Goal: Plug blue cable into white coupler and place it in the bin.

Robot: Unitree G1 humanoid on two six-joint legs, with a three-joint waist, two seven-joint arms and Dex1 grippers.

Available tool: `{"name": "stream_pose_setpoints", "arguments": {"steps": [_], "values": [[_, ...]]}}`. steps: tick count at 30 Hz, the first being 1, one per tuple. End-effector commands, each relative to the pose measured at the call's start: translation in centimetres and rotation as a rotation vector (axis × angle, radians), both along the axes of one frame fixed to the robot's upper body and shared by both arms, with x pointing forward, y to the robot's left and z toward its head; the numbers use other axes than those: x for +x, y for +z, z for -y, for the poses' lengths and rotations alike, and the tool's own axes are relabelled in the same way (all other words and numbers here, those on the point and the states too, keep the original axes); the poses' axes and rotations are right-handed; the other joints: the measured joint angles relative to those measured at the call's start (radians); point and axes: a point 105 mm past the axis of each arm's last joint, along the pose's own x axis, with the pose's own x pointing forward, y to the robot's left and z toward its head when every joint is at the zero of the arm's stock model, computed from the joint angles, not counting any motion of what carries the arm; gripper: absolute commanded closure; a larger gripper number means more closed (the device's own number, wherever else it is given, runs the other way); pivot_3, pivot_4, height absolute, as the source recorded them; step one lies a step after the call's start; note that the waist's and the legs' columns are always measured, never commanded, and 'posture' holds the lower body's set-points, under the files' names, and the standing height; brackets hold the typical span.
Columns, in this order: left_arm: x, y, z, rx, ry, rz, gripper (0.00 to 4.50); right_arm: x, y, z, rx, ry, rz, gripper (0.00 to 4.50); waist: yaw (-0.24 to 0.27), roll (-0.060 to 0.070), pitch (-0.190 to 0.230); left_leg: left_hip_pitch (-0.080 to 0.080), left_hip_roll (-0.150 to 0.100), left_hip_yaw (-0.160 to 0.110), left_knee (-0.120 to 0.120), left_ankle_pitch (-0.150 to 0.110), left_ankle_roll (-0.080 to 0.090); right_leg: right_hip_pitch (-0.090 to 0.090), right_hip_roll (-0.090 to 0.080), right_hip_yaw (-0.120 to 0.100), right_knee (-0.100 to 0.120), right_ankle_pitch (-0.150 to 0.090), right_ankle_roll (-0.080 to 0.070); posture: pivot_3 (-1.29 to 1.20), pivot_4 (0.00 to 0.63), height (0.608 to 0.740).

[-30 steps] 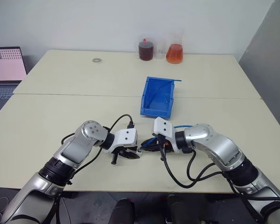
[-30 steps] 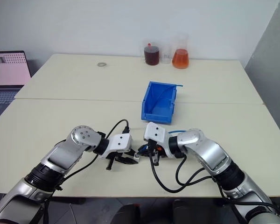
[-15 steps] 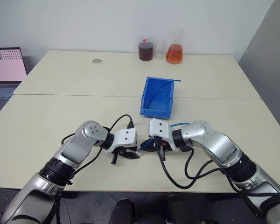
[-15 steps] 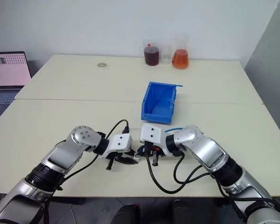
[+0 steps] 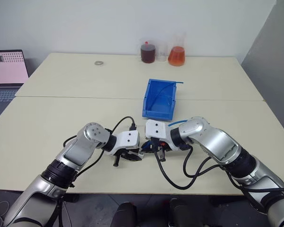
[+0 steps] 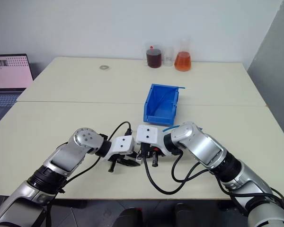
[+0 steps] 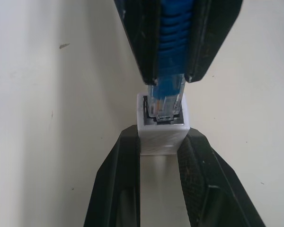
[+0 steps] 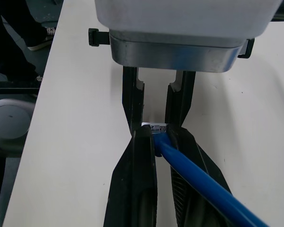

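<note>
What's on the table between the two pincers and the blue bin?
Nothing. In the left eye view, bare tabletop runs from the left pincer and right pincer up to the bin.

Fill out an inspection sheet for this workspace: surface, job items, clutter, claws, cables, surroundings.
Surface: pale cream table, a seam running across it.
Job's things: white coupler pinched in the left claw; blue cable with its clear plug entering the coupler's opening, whether fully seated cannot be told; blue bin behind the claws, a thin blue strand inside.
Clutter: beaker of dark liquid, flask of orange liquid, a clear beaker between them, metal ring, all at the far edge.
Claws: left claw shut on the coupler; right claw shut on the cable just behind the plug.
Cables: black arm cables looping over the near edge.
Surroundings: laptop on the left, white wall behind.
</note>
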Motion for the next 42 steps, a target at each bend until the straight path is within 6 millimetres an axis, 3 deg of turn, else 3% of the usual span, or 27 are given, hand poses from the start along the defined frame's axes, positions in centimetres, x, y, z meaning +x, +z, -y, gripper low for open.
{"name": "stream_pose_setpoints", "arguments": {"steps": [1, 9, 19, 33, 42], "values": [[0.2, -1.1, -0.2, 0.035, 0.032, -0.006, 3.75, -1.4, -1.1, 0.1, -0.048, 0.057, -0.049, 4.39, 0.001, 0.000, 0.000, 0.000, 0.000, 0.000, 0.000, 0.000, 0.000, 0.000, 0.000, 0.000, 0.000, 0.000, 0.000, 0.00, 0.150, 0.740], [0.4, -1.1, -0.2, 0.036, 0.041, 0.000, 3.75, -1.0, -1.5, 0.0, -0.068, 0.047, -0.058, 4.39, 0.003, 0.000, -0.001, 0.000, -0.001, 0.000, 0.000, 0.000, 0.000, 0.000, -0.001, 0.000, 0.000, 0.000, 0.000, 0.00, 0.150, 0.740], [0.5, -1.0, -0.1, 0.039, 0.046, 0.004, 3.75, -0.5, -1.7, 1.3, -0.117, 0.038, -0.050, 4.39, 0.006, 0.001, -0.003, 0.000, -0.002, 0.000, 0.000, 0.000, 0.000, 0.000, -0.002, 0.000, -0.001, 0.000, 0.000, 0.00, 0.150, 0.740], [0.6, -1.3, 0.2, 0.047, 0.065, 0.001, 3.75, -0.1, -1.5, -2.1, -0.061, 0.016, -0.029, 4.39, 0.002, 0.003, -0.013, 0.004, -0.001, 0.000, 0.000, 0.000, 0.001, 0.002, 0.000, 0.000, 0.000, 0.001, 0.001, 0.00, 0.150, 0.740], [0.6, -1.3, 0.3, 0.040, 0.078, -0.002, 3.75, -1.1, -2.8, -1.8, -0.075, 0.044, -0.059, 4.39, 0.001, 0.004, -0.015, 0.010, 0.000, 0.000, -0.001, 0.001, 0.001, 0.007, 0.000, 0.000, 0.000, 0.000, 0.001, 0.00, 0.150, 0.740]]}}
